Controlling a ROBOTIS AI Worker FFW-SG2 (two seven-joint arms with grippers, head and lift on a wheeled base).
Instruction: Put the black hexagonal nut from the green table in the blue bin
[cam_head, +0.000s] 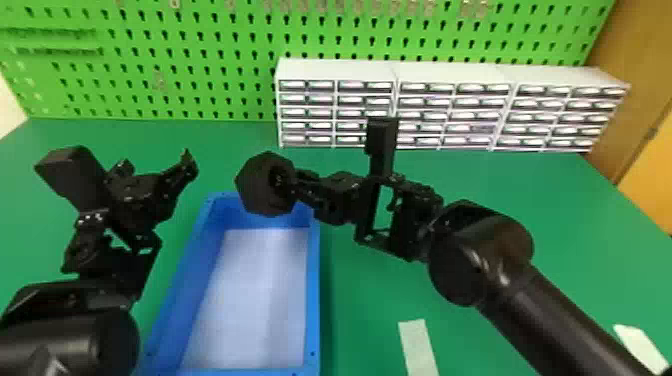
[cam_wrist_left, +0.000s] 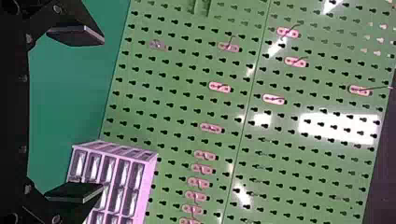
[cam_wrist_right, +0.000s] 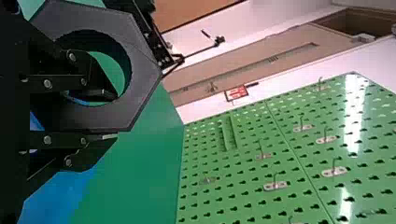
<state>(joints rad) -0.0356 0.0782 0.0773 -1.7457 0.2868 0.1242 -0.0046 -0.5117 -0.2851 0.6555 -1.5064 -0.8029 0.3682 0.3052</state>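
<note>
Black hexagonal nut, wall pinched between right fingers

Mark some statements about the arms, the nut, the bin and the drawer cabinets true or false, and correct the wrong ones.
1. The right gripper holds the black hexagonal nut. True.
2. Both of the right gripper's jaws are outside the nut's hole. False: one is inside the hole, the other outside the nut.
3. The left gripper has its jaws apart, with nothing between them. True.
4. The nut lies on the floor of the blue bin. False: the right gripper has it, and in the head view it overlaps the bin's far end.
5. White drawer cabinets stand at the back of the green table. True.
</note>
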